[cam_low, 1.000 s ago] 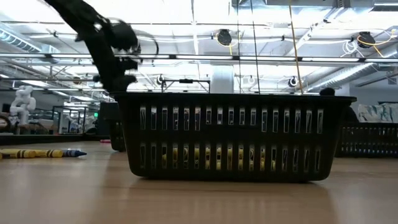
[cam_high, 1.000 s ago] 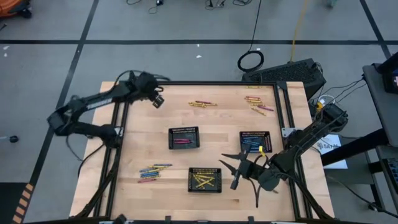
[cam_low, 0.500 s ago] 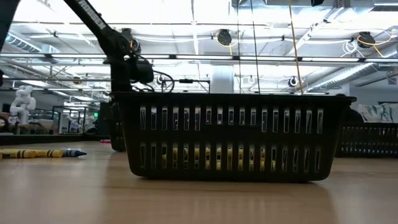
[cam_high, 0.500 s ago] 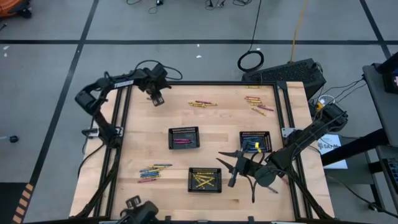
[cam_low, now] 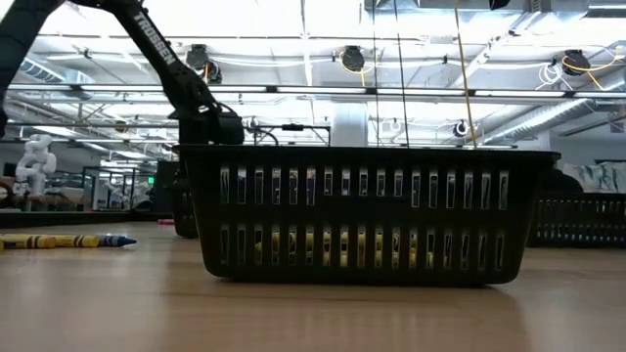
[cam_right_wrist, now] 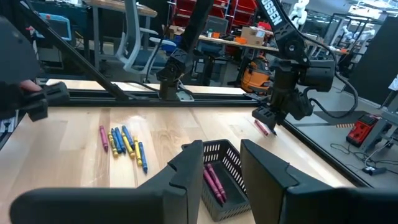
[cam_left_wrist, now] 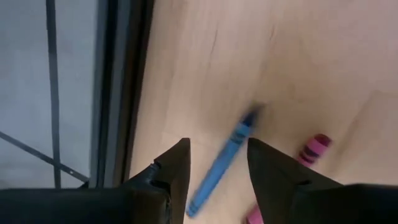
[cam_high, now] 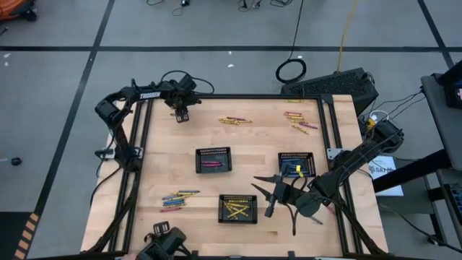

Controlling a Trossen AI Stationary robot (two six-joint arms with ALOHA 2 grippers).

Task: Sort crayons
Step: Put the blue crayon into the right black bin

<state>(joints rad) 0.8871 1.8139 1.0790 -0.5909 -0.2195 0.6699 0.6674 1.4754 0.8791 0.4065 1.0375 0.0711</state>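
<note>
My left gripper (cam_high: 179, 115) (cam_left_wrist: 217, 143) hangs open over the table's far left corner, pointing steeply down. A blue crayon (cam_left_wrist: 225, 160) lies flat on the wood between its two fingers, and whether they touch it does not show. A pink crayon (cam_left_wrist: 314, 148) lies beside it. My right gripper (cam_high: 266, 193) (cam_right_wrist: 221, 155) waits open and level near the table's front right, with nothing between its fingers. Loose crayons lie in groups at the far middle (cam_high: 236, 120), the far right (cam_high: 297, 121) and the near left (cam_high: 179, 200).
Three black mesh trays stand on the table: one with pink crayons (cam_high: 214, 159), one with blue crayons (cam_high: 297, 164) and one with yellow crayons (cam_high: 237, 208), which fills the low view (cam_low: 362, 215). A black rail (cam_left_wrist: 124, 93) runs along the table's left edge, close to my left gripper.
My left arm has swung its elbow toward the table's far edge. Its gripper has sunk toward the wood at the far left corner and rolled about its own line.
</note>
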